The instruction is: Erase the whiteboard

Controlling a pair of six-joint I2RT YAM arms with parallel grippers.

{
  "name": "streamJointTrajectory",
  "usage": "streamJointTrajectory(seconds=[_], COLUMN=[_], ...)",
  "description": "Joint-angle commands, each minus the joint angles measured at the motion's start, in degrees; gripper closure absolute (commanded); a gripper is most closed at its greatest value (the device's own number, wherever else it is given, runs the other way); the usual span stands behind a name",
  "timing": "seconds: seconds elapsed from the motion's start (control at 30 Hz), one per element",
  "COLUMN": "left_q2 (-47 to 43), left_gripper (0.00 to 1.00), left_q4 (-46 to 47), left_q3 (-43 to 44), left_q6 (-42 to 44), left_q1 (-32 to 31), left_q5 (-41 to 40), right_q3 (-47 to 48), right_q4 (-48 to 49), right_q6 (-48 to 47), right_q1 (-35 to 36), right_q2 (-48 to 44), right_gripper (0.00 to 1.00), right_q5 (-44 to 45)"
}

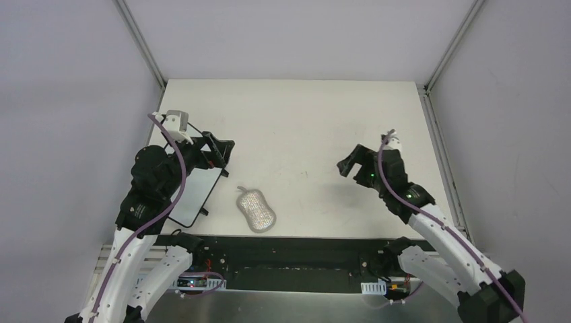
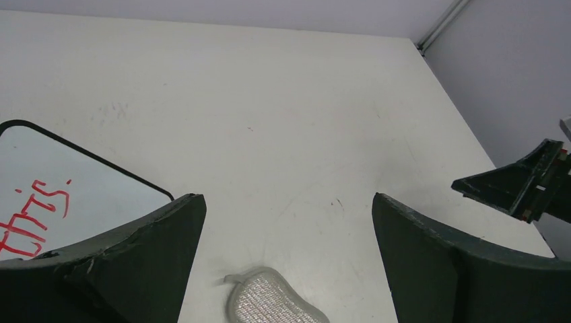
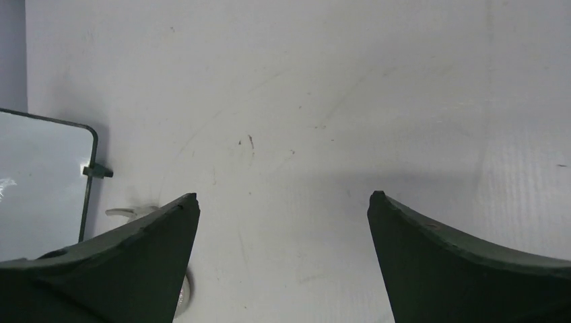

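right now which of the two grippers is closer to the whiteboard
The left gripper: it hangs by the far end of the whiteboard. The right gripper is well off on the other side of the grey sparkly pad.

The white table (image 1: 303, 121) has faint scuffs and a few small dark specks on its surface. A grey, sparkly, peanut-shaped pad (image 1: 256, 210) lies flat on it near the front edge. Just left of the pad, not touching it, the whiteboard (image 1: 198, 192) rests on small black feet. Its black frame sits askew to the pad, and there is red handwriting on its face.
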Motion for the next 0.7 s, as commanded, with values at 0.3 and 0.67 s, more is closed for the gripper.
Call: streamJointTrajectory(seconds=[0.3,0.67], left_q2=[5.37,14.27], left_gripper=[0.0,0.0], left_q4=[-0.52,-5.78], left_q3=[2.75,3.29], left_q6=[-1.3,-3.55], left_q1=[-0.93,-8.81], left_q5=[4.24,-7.49], right_q3=[15.39,38.83], right_q4=[35.08,47.96], right_q6=[0.8,1.07], right_q1=[15.63,13.32], right_q2=[38.58,68.69], right_gripper=[0.02,0.02], right_q5=[7.77,1.24])
